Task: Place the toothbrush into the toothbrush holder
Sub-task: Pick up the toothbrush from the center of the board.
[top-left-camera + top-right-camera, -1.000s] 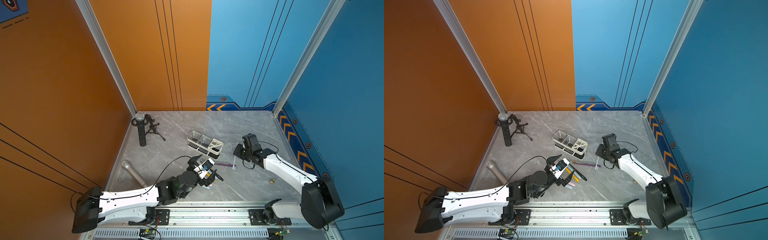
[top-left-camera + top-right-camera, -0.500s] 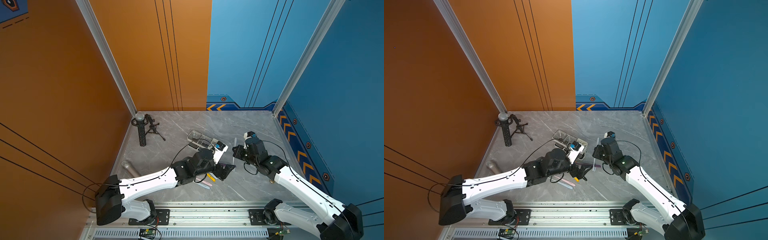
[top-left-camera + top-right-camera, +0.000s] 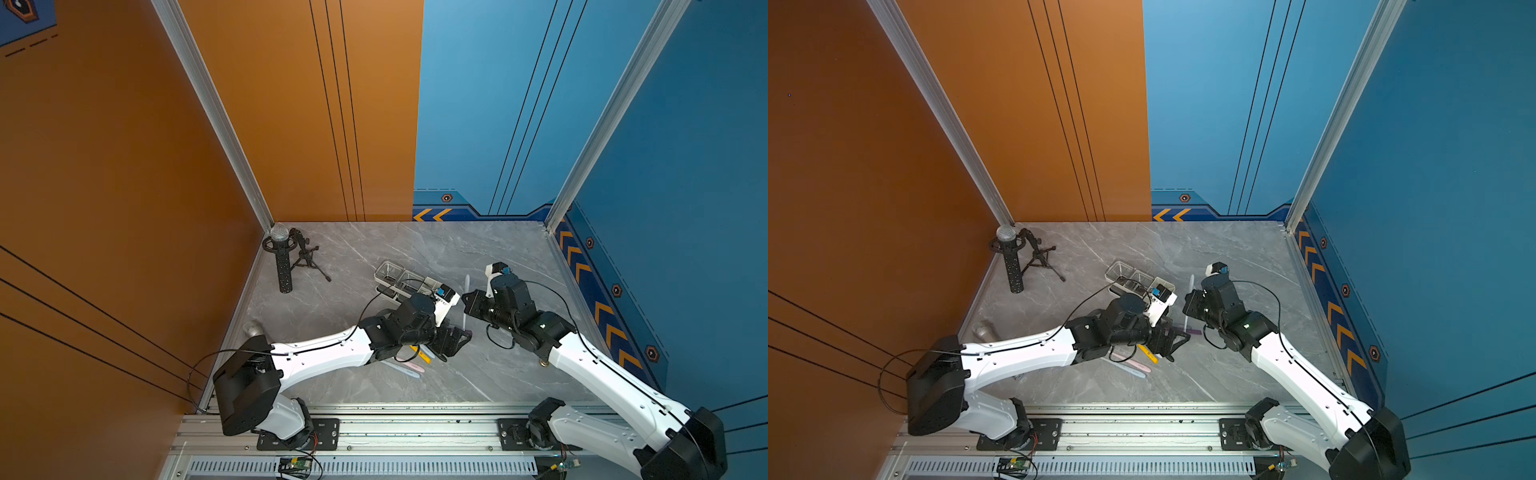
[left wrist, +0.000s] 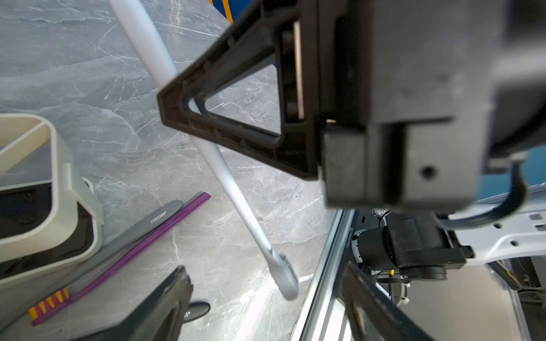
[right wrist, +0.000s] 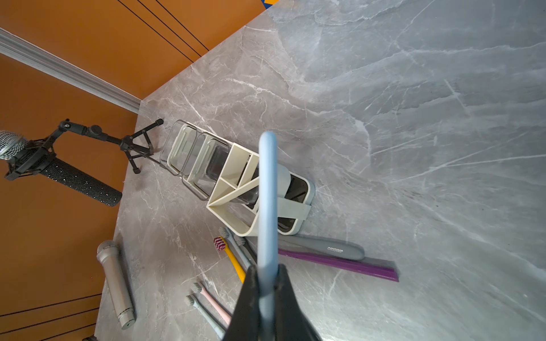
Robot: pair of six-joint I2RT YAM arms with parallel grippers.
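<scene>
The task is somewhere in the middle, I would say. The toothbrush (image 3: 465, 299) is off the table (image 3: 415, 249) and in the air, but not yet in the toothbrush holder (image 4: 60, 177). The right gripper (image 5: 267, 270) is clenched on the pale handle, about at its middle. It holds the brush just beside the white end of the holder, between the two arms. The left gripper (image 3: 457, 338) is close to it with its jaws wide apart and grasps nothing. In the left wrist view its fingers (image 4: 168, 298) stand on both sides of the bristle head. It looks to me like a handover is prepared, though this is only my guess. What is left is to bring the brush over the open divided compartment, turn it more upright and release it inside. The long axis of the brush runs from the front rail toward the back wall. The bristle head points to the rail side and the bare handle end to the back. How much it is tilted I cannot tell. The other brushes (image 5: 334, 250) lie on the table beside the holder, and I see none inside it.
</scene>
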